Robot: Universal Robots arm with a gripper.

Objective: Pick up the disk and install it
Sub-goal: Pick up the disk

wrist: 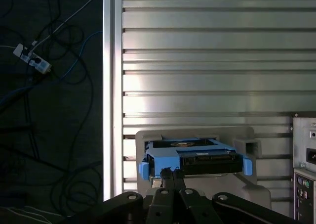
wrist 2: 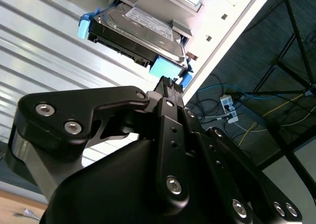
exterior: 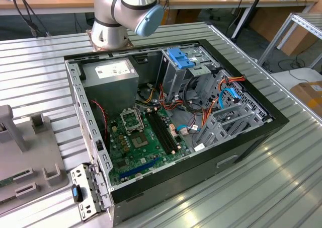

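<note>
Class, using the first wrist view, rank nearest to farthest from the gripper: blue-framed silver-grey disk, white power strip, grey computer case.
1. Blue-framed silver-grey disk, right at the gripper.
2. Grey computer case, off to one side on the ribbed metal table.
3. White power strip, down on the floor.

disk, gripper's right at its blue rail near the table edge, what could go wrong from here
1. The gripper is at one end of the disk, by the blue carrier rail, not its middle; lifted from there it might tilt or slip.
2. Its grey holder sits close to the table edge; a dropped disk could go off the table.
3. In the exterior view, loose cables crowd the case by the drive cage and could snag it.
</note>
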